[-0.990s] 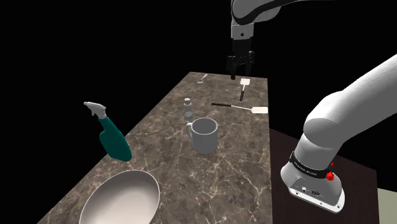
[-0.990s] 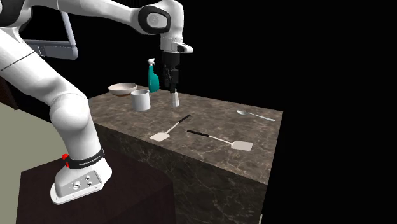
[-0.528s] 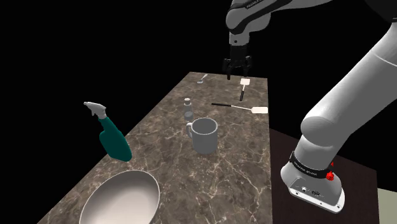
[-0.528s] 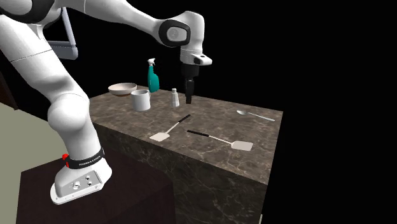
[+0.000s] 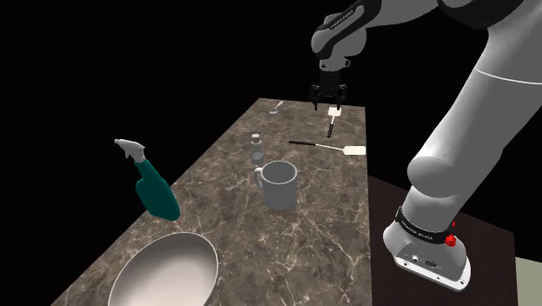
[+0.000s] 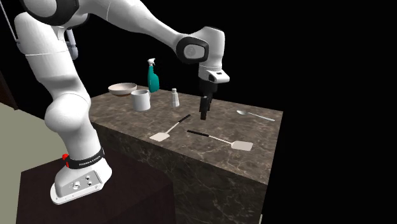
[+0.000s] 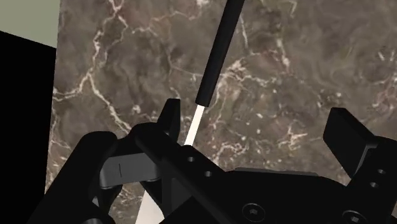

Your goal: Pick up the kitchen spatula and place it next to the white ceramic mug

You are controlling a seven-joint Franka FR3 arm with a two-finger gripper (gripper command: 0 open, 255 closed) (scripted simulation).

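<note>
Two spatulas with white blades and black handles lie at the far end of the marble table [image 5: 323, 228]. One spatula [image 5: 332, 122] [image 6: 170, 128] lies just under my gripper [image 5: 328, 97] [image 6: 203, 116], which hangs a little above it, open and empty. In the wrist view this spatula [image 7: 216, 60] runs past one fingertip [image 7: 169, 118], off the middle of the gripper [image 7: 257, 124]. The other spatula [image 5: 328, 147] [image 6: 221, 139] lies crosswise beside it. The pale mug [image 5: 280, 184] [image 6: 140, 100] stands mid-table, well away from the gripper.
A small shaker [image 5: 257, 149] [image 6: 174, 97] stands between mug and spatulas. A teal spray bottle [image 5: 156, 187] [image 6: 153, 76] and a pale bowl [image 5: 165, 269] [image 6: 122, 89] sit nearer than the mug, to its left. A spoon [image 5: 276, 107] [image 6: 254, 114] lies at the table's far end. Black area surrounds the table.
The arm has swung away from the mug toward the table's far end and come down over the spatula. The fingers stay open; nothing on the table has moved.
</note>
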